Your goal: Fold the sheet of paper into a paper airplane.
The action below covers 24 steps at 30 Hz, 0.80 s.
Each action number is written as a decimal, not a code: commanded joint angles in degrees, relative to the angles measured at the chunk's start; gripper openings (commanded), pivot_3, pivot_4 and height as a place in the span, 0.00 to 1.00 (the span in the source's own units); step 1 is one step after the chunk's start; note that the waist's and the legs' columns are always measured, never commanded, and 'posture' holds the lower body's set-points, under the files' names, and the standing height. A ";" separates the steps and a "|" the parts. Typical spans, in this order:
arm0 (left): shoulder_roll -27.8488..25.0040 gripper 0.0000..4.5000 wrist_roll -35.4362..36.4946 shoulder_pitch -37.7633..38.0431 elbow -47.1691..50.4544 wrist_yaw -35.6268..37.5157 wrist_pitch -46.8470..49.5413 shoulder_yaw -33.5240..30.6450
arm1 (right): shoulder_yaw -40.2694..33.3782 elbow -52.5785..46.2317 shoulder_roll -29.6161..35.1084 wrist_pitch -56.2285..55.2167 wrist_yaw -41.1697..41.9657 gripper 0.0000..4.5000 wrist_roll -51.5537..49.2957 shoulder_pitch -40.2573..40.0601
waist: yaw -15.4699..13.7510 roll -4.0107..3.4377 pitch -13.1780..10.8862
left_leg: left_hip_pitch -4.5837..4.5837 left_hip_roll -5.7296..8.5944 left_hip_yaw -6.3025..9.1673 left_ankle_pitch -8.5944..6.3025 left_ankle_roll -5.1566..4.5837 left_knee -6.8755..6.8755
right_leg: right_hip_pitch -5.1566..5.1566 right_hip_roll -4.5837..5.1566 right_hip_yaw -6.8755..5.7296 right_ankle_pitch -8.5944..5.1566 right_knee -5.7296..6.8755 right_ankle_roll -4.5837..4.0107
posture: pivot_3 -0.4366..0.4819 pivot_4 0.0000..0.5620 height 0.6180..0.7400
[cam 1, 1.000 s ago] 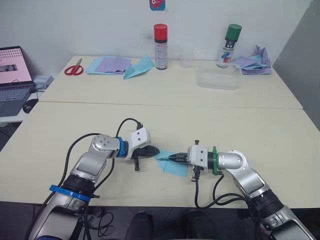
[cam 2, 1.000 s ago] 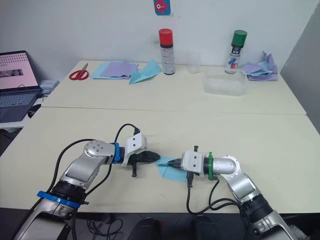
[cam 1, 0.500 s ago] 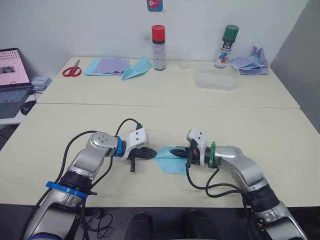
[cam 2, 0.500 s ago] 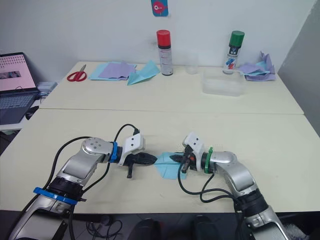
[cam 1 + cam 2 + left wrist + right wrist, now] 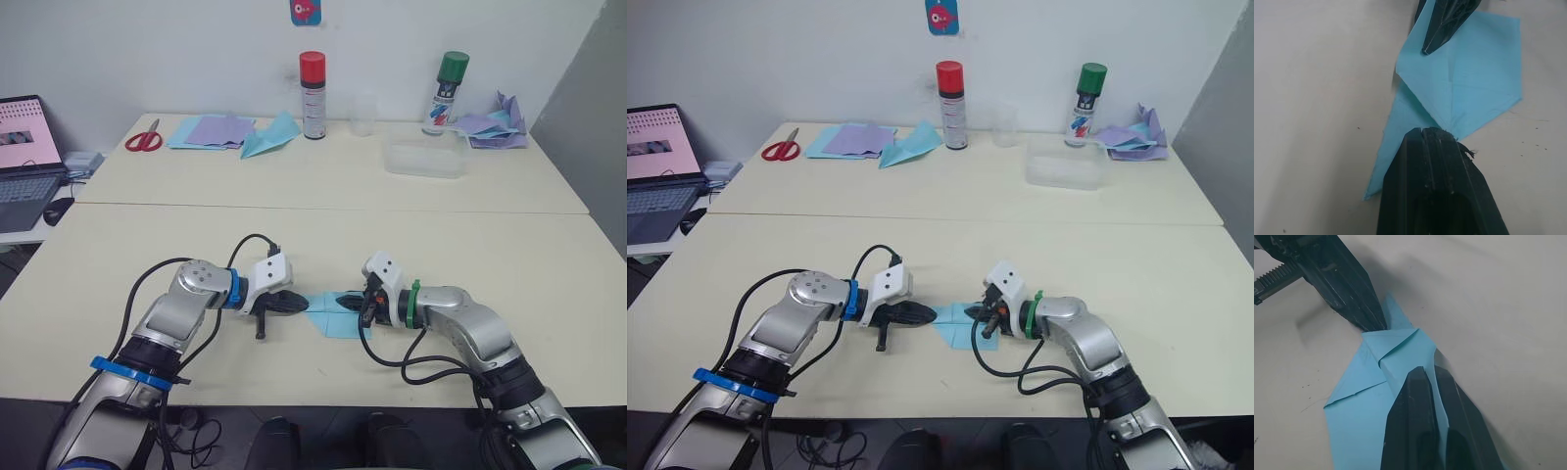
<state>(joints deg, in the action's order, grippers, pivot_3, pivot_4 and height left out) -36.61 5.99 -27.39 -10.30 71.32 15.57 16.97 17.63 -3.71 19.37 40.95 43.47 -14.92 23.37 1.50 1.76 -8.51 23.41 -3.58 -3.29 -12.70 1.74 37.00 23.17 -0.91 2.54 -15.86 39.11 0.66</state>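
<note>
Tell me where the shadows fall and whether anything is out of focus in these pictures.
Right wrist view: a soft shadow lies on the table beside the left gripper; the sheet of paper is sharp. Left wrist view: the creases are crisp, and the near black fingers look a bit soft. Head views: even light, faint shadows.

Two cream tables (image 5: 147,245) abut; near one bears sheet of paper (image 5: 333,315); far one scissors (image 5: 144,136), spray cans (image 5: 313,80).
</note>
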 commanded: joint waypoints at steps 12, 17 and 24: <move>-1.25 0.00 -2.41 3.72 -1.77 -1.15 1.92 1.61 | -0.95 -2.46 2.45 5.85 -2.09 0.02 -0.32 -2.08 | -0.01 0.01 0.09 | 0.00 -0.02 0.01 0.00 0.00 -0.02 | 0.00 0.02 0.00 -0.01 -0.03 0.00 | 0.48 0.27 1.00; -1.41 0.00 -2.01 3.42 -1.24 -1.55 1.10 0.72 | -1.22 -1.01 0.72 7.55 -5.91 0.02 0.73 -1.95 | 0.01 0.02 0.45 | -0.01 -0.03 0.02 0.00 0.00 -0.05 | 0.00 0.02 0.00 -0.01 -0.05 0.00 | 0.48 0.27 1.00; -1.19 0.00 1.88 1.98 2.44 -2.95 0.70 -4.46 | -0.96 0.08 0.71 7.77 -7.24 0.02 1.23 -1.56 | 0.02 0.05 0.47 | -0.07 -0.05 0.03 0.00 -0.01 -0.03 | -0.03 0.02 -0.01 0.01 -0.02 -0.03 | 0.48 0.27 1.00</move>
<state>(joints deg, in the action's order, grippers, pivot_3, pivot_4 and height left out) -36.84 6.98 -25.33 -9.15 69.05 16.00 14.40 17.34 -5.98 18.86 47.05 38.87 -15.93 22.20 1.52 1.82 -8.03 23.35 -3.63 -3.28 -12.70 1.73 36.97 23.14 -0.89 2.55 -15.84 39.09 0.64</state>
